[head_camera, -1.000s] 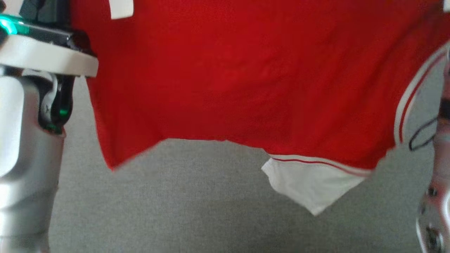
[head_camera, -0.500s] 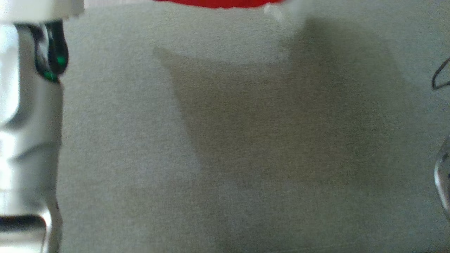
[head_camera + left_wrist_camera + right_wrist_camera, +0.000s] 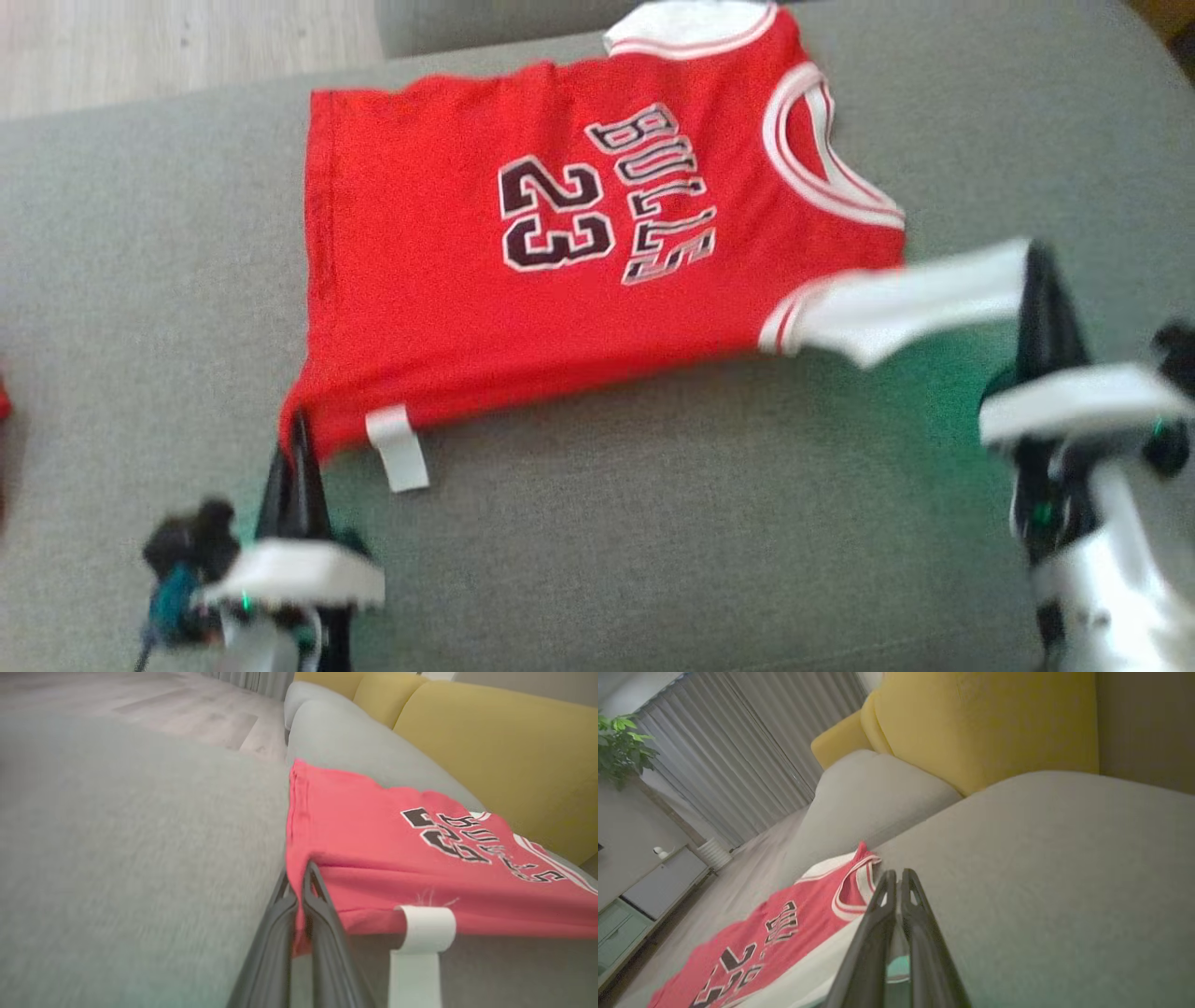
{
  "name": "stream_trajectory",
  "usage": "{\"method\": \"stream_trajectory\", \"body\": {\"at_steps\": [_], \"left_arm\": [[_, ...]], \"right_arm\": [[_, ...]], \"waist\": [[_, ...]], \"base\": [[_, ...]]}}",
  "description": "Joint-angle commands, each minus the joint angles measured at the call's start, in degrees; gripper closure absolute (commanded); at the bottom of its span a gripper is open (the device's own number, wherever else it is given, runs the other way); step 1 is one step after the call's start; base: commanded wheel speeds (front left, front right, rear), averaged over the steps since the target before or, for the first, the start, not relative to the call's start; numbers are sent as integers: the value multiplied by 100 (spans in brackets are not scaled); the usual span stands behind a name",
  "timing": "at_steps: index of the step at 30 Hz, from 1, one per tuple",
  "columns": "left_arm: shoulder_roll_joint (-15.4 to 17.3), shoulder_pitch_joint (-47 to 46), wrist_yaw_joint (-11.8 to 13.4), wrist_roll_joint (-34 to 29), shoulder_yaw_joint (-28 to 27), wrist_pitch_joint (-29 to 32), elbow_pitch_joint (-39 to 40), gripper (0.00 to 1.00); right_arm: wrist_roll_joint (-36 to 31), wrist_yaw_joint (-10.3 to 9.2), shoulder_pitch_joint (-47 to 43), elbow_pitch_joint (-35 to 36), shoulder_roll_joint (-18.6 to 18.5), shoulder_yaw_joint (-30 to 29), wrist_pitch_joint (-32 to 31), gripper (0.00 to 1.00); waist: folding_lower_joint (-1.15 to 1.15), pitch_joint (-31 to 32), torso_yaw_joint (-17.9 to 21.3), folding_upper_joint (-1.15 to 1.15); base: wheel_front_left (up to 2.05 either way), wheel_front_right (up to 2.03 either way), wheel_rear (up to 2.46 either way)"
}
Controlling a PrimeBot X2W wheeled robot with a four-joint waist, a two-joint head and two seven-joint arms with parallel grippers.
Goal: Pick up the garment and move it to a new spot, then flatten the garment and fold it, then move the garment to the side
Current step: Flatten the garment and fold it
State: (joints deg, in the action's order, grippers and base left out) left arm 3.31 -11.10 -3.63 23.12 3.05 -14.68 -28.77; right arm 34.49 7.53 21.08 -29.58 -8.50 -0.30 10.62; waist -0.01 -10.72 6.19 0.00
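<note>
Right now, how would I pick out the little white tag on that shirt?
On the grey sofa lies a red jersey. Follow its near edge to the corner by the left gripper; the tag sticks out there. Unlike the white sleeves, it is a small, plain strip without red stripes.

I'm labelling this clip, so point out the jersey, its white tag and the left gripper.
jersey [image 3: 420, 308]: head view, red body.
white tag [image 3: 399, 450]: head view, its middle.
left gripper [image 3: 298, 873]: left wrist view, between fingertips.
</note>
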Motion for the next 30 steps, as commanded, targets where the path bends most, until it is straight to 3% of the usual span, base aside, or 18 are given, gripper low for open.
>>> {"method": "stream_trajectory", "body": {"at_steps": [1,9,16,23,30], "left_arm": [[76,70,-13,-3,-394,-30,136,100],[-40,1163,-190,139,-311,-31,226,100],[-42,1462,-222,229,-202,-31,454,100],[-43,900,-297,313,-107,-31,535,100],[-43,-221,-297,327,79,-31,123,100]], "right_arm": [[87,-4,-111,332,-75,134,-47,100],[374,-4,-1585,930,-57,413,-481,100],[491,-4,-2150,1509,-39,322,-706,100],[422,-4,-1638,1818,208,156,-895,100],[4,-4,-386,1230,388,73,-986,100]], "waist": [[1,164,35,0],[1,702,-5,0],[1,818,-129,0],[1,567,-281,0],[1,132,-407,0]], "base": [[0,0,0],[0,0,0],[0,0,0],[0,0,0],[0,0,0]]}}
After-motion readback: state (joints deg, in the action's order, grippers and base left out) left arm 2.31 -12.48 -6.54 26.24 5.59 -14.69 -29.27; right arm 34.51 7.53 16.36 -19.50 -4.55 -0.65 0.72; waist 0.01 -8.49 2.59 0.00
